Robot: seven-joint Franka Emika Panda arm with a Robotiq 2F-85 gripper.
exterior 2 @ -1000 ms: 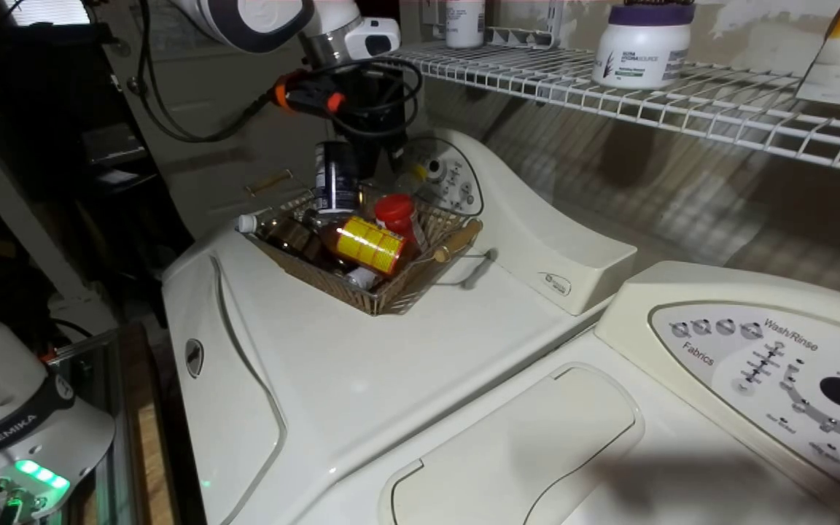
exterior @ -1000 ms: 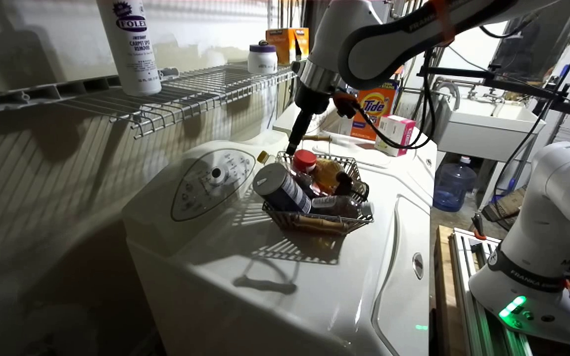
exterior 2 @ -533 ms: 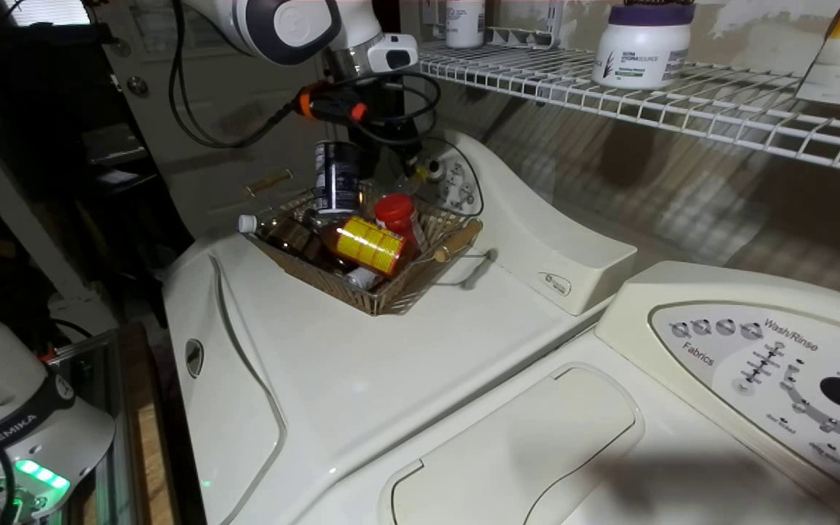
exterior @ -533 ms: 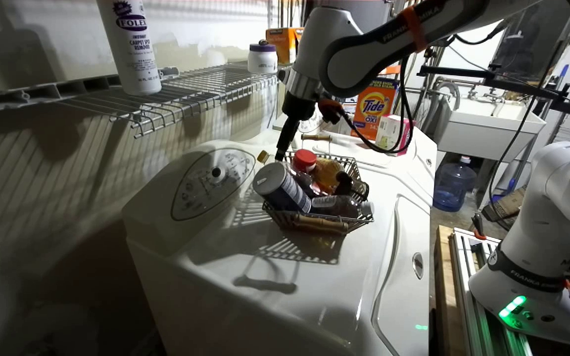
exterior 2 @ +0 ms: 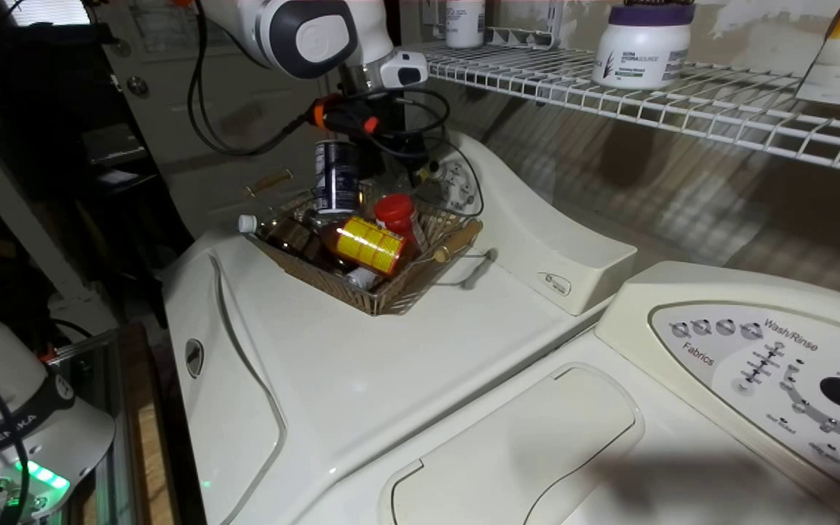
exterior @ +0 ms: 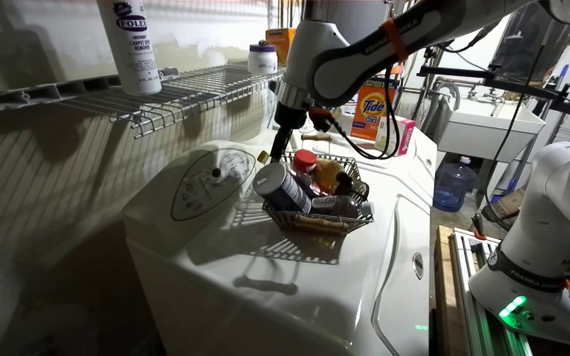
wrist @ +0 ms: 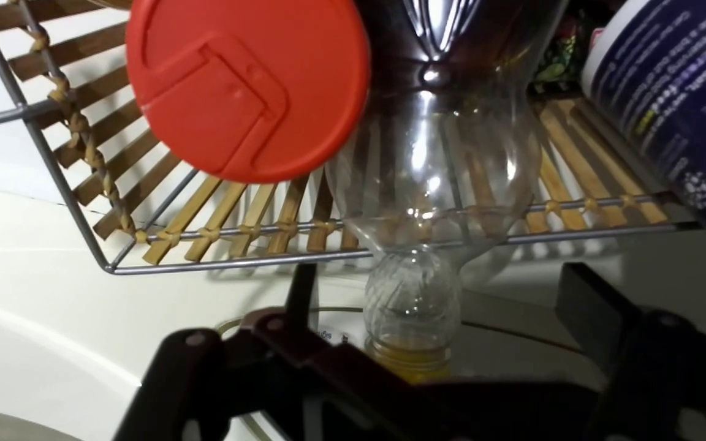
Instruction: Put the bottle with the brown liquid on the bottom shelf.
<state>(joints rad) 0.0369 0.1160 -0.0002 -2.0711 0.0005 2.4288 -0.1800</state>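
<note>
The hand (wrist: 442,297) is spread at the edge of the basket (exterior 2: 329,284), and in the wrist view its two fingers (wrist: 595,309) are parted on either side of the neck of the bottle with the brown liquid (wrist: 436,159), a gap being visible on each side. The bottle is lodged at a slant in the basket: its dark contents are enclosed by the basket's walls, while its clear shoulder and neck are extended over the rim, the yellow cap (wrist: 411,361) being placed outside, toward the control panel (exterior: 206,190). Within the basket it is flanked by a red-lidded container (wrist: 246,86) and by a navy canister (wrist: 684,110), which is tilted and raised above the rim. A yellow-labelled container (exterior 2: 370,244) is also packed in the basket. The basket is supported by the white worktop (exterior 2: 362,357). Higher than the basket, the bottom shelf (exterior 2: 537,76) is seen in both exterior views; by it a white bottle with purple print (exterior: 135,49), a white jar (exterior: 262,62) and an orange box (exterior: 280,42) are carried. Beyond the basket, a Tide box (exterior: 371,111) and a pink-and-white box (exterior: 401,133) are seen in an exterior view.
</note>
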